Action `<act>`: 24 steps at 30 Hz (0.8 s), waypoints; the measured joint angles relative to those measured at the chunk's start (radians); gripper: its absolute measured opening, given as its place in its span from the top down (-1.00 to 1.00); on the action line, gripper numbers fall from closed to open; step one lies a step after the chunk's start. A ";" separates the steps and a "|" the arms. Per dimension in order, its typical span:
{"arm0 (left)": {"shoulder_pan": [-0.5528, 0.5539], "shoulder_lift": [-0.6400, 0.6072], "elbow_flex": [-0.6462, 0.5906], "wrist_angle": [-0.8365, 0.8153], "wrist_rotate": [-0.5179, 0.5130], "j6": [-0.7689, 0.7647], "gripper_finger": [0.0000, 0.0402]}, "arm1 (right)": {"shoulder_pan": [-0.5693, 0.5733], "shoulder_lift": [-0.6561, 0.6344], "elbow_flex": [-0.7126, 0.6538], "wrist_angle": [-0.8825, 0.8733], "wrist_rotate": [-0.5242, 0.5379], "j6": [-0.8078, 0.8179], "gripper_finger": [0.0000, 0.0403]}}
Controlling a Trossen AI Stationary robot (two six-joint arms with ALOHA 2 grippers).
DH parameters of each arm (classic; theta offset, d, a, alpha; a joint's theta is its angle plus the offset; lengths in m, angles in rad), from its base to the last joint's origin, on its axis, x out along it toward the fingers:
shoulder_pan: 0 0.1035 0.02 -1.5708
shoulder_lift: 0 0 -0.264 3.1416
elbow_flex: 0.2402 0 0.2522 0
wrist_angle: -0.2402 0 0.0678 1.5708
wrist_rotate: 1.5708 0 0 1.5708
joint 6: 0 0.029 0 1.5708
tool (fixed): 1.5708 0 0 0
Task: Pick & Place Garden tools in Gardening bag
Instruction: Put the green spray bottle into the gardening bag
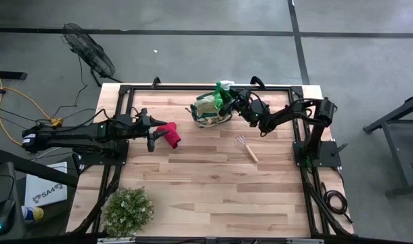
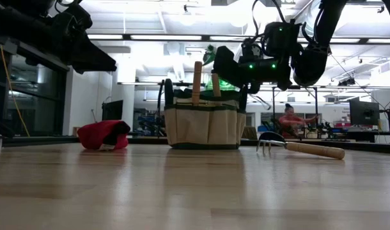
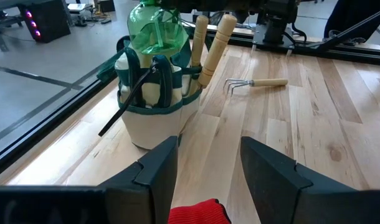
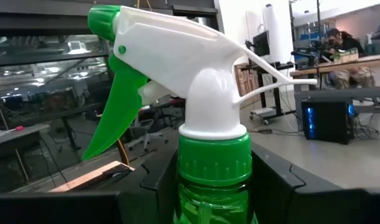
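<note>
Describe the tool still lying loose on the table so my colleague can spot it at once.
Find the beige bag near the table's far edge. Beside it, toward the right arm's base, the rake lies flat on bare wood. It alone has bent wire tines on a pale wooden handle.

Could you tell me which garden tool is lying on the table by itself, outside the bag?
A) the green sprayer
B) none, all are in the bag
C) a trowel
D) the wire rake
D: the wire rake lies flat on the table, apart from the gardening bag, while the sprayer is clamped in the right gripper at the bag.
</note>
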 joint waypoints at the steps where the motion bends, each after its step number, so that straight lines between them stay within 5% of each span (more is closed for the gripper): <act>1: 0.000 0.000 0.000 0.000 0.000 0.000 0.15 | 0.000 0.000 0.000 -0.007 0.001 0.006 0.30; 15: 0.000 0.000 0.000 0.000 -0.001 0.000 0.15 | 0.002 -0.035 -0.002 0.013 -0.180 0.090 0.30; 24: 0.000 0.000 0.000 0.000 -0.001 0.000 0.15 | 0.003 -0.038 -0.001 -0.114 -0.151 0.034 0.30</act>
